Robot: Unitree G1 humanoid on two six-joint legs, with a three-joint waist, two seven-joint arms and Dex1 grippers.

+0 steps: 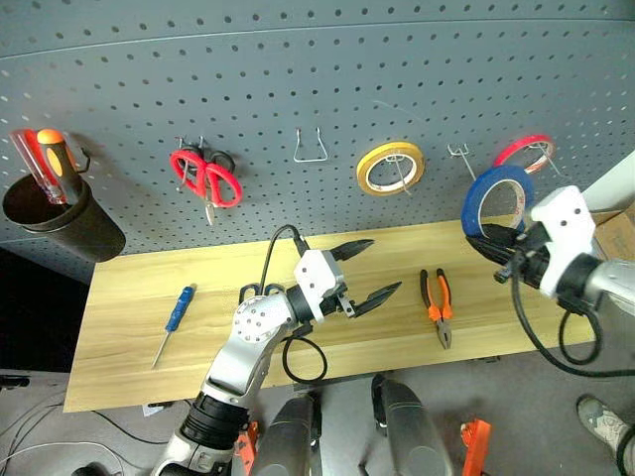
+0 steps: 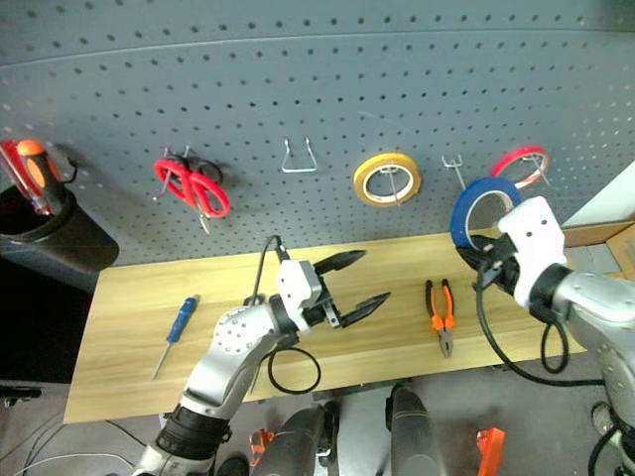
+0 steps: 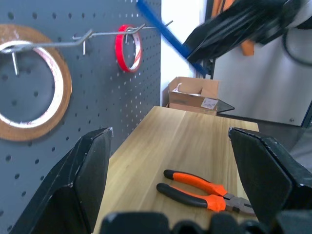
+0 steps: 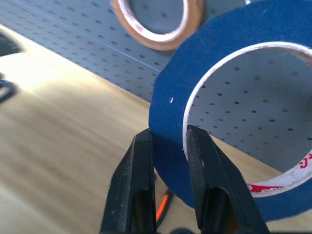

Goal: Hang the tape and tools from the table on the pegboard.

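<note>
The right gripper (image 4: 168,141) pinched the rim of the blue tape (image 1: 493,198), held on edge up by the pegboard (image 1: 317,89), just left of the red tape (image 1: 526,151); the gripper hid the ring's lower part. The left gripper (image 1: 369,273) hung wide open and empty over the table (image 1: 129,337). The pliers (image 1: 438,305) lay to its right, jaws toward the near edge. The screwdriver (image 1: 176,319) lay far left, tip nearward. No writing was legible.
</note>
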